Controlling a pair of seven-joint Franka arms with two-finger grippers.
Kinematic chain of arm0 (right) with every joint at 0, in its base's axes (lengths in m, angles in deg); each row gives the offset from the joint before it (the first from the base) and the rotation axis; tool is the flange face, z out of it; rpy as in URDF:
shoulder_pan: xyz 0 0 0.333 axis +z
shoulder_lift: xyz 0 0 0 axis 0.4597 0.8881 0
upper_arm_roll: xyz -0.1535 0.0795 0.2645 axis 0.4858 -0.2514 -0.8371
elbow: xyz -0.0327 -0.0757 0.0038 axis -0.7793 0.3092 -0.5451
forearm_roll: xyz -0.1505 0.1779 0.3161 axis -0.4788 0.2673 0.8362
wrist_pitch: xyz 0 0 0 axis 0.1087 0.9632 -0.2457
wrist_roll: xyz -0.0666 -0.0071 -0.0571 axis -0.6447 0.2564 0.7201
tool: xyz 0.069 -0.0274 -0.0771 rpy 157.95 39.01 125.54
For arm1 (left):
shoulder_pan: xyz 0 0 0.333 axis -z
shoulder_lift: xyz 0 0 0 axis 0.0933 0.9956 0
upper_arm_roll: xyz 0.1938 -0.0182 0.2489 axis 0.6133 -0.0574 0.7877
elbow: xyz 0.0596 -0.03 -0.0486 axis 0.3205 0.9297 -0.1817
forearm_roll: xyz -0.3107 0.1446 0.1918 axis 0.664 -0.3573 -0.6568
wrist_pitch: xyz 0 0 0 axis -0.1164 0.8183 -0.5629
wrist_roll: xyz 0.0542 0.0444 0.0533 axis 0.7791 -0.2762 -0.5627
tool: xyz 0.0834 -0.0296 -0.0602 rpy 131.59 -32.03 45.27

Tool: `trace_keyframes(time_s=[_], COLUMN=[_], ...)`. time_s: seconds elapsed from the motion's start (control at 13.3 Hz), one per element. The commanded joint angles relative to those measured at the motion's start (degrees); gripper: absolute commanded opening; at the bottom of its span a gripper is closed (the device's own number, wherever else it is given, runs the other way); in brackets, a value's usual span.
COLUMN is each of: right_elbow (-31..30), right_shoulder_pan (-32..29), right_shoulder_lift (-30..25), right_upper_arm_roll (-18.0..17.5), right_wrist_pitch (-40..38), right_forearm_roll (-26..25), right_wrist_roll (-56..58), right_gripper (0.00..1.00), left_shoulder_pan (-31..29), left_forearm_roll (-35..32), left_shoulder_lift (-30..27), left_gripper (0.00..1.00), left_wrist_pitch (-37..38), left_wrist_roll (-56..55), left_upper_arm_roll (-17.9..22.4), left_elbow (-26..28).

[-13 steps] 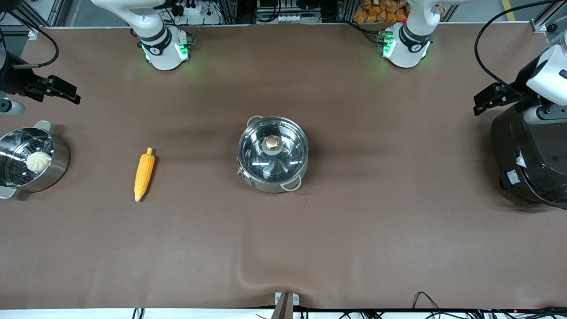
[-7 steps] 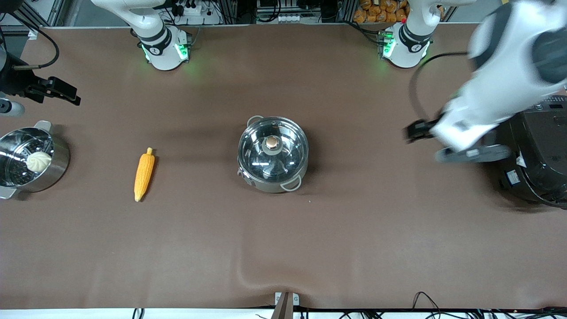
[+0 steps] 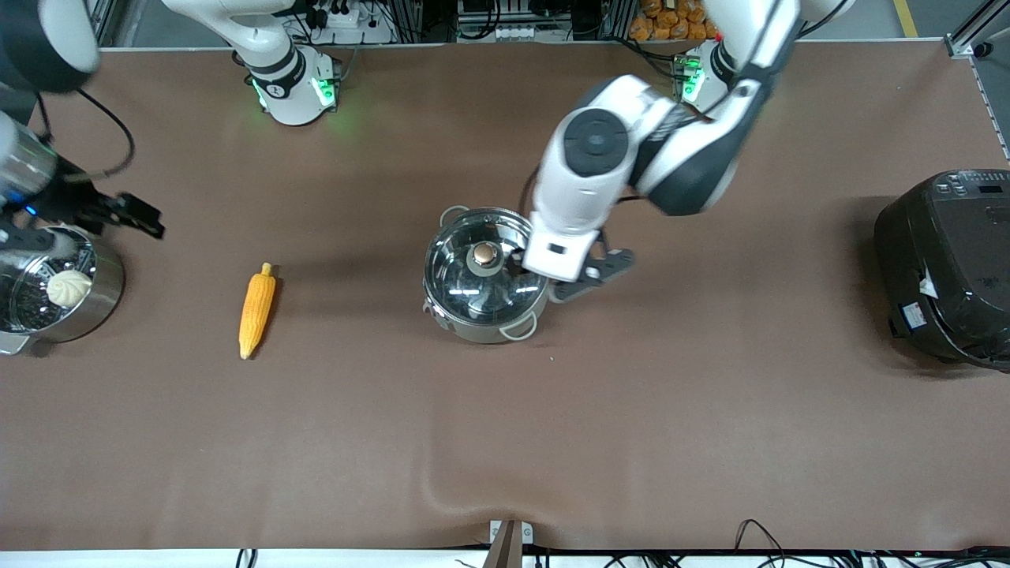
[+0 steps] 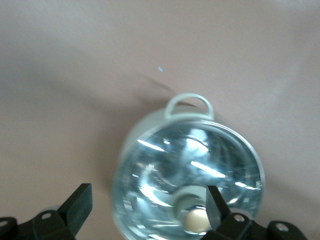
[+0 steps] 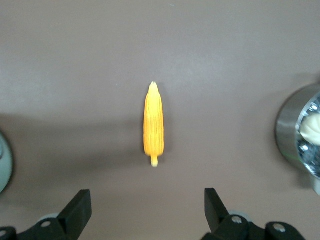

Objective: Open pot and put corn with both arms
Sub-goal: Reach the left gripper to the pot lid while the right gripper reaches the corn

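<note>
The steel pot point(image 3: 485, 312) stands mid-table with its glass lid point(image 3: 465, 288) and copper knob point(image 3: 484, 253) on. My left gripper point(image 3: 588, 276) hangs open over the pot's rim on the side toward the left arm's end. In the left wrist view the lid point(image 4: 200, 150) and knob point(image 4: 196, 220) lie between and beside the open fingers point(image 4: 80, 205), untouched. The corn point(image 3: 257, 310) lies on the table toward the right arm's end. My right gripper point(image 3: 118, 214) is open and empty above the steamer pot's rim. The right wrist view shows the corn point(image 5: 153, 125) ahead of the open gripper point(image 5: 146, 207).
A steel steamer pot point(image 3: 102, 292) with a white bun point(image 3: 69, 286) stands at the right arm's end, also in the right wrist view point(image 5: 290, 130). A big black cooker point(image 3: 947, 268) stands at the left arm's end. Brown mat point(image 3: 710, 410) covers the table.
My left arm has swung from over the black cooker to over the pot. My right arm has shifted a little toward the corn. The pot and the corn have not moved.
</note>
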Motion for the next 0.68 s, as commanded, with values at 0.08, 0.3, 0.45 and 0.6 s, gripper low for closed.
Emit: trace_keyframes(time_s=[0.08,0.3,0.45,0.6], right_elbow=[-8.1,-12.1,-12.3,-12.3], right_shoulder_pan=[-1.0,-0.9,-1.4,-1.4], right_shoulder_lift=[4.1,9.3,13.5,17.9], right_upper_arm_roll=[-0.6,-0.6,-0.6,-0.6], right_wrist_pitch=[13.4,22.5,26.0,29.9], right_forearm_roll=[0.1,0.1,0.1,0.2], right_wrist_roll=[0.2,2.3,2.7,2.7], right_gripper=[1.0,1.0,1.0,1.0], left_shoulder_pan=[3.3,4.4,5.0,5.7], left_forearm_roll=[0.8,0.8,0.7,0.7], left_shoulder_lift=[5.9,5.7,5.9,6.7], left_gripper=[1.0,0.95,0.9,0.86], left_wrist_pitch=[-4.9,-4.1,-3.9,-4.0], left_wrist_roll=[-8.2,-11.0,-11.2,-11.3], left_upper_arm_roll=[1.0,1.2,1.1,1.1], left_elbow=[-2.8,-2.7,-2.4,-2.5])
